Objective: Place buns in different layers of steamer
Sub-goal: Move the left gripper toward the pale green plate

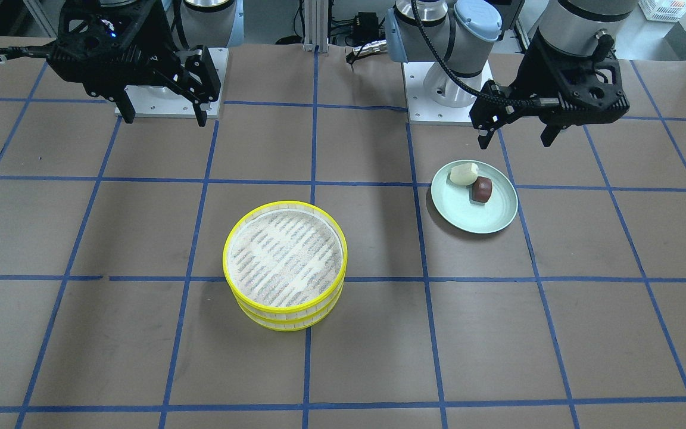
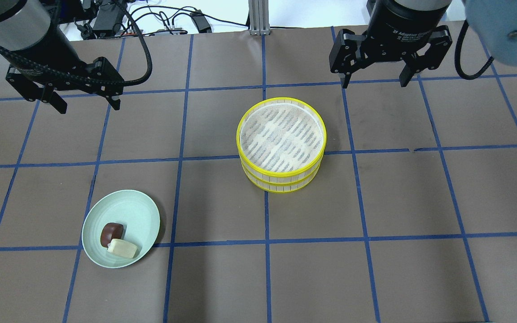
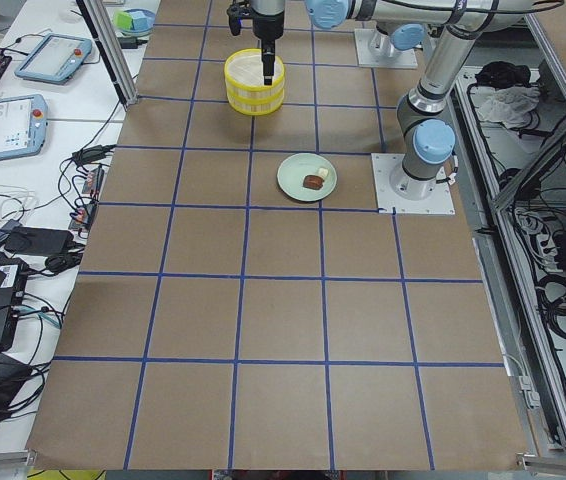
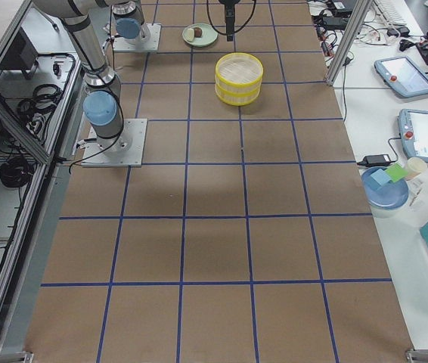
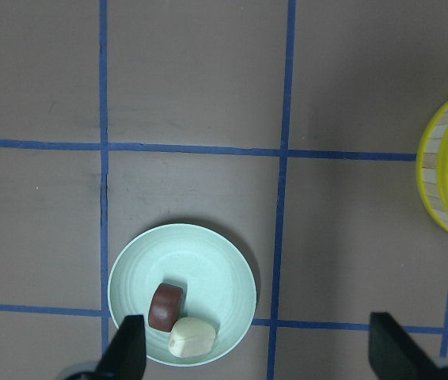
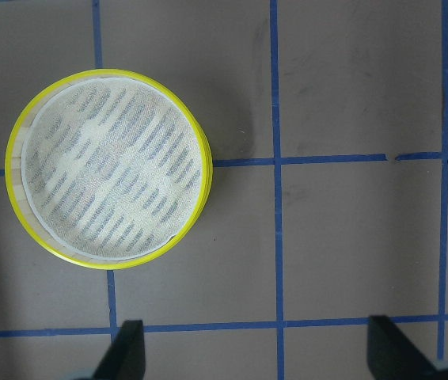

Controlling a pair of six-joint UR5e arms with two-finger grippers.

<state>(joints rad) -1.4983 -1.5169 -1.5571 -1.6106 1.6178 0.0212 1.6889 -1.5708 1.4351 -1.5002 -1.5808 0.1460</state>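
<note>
The steamer (image 2: 281, 139) is two stacked yellow-rimmed trays in the middle of the table, its top mesh floor (image 6: 109, 170) bare. The cream bun (image 2: 122, 248) and the dark reddish-brown bun (image 2: 111, 234) lie side by side on a pale green plate (image 2: 137, 211). They also show in the left wrist view, cream bun (image 5: 191, 338) and brown bun (image 5: 165, 306). My left gripper (image 2: 88, 106) hangs open and empty, high over the table, beyond the plate. My right gripper (image 2: 374, 83) hangs open and empty to the right of the steamer.
The table is brown paper with a blue tape grid. The arm bases (image 1: 447, 89) stand at the robot's edge. Tablets and cables (image 3: 8, 125) lie off the table on the operators' side.
</note>
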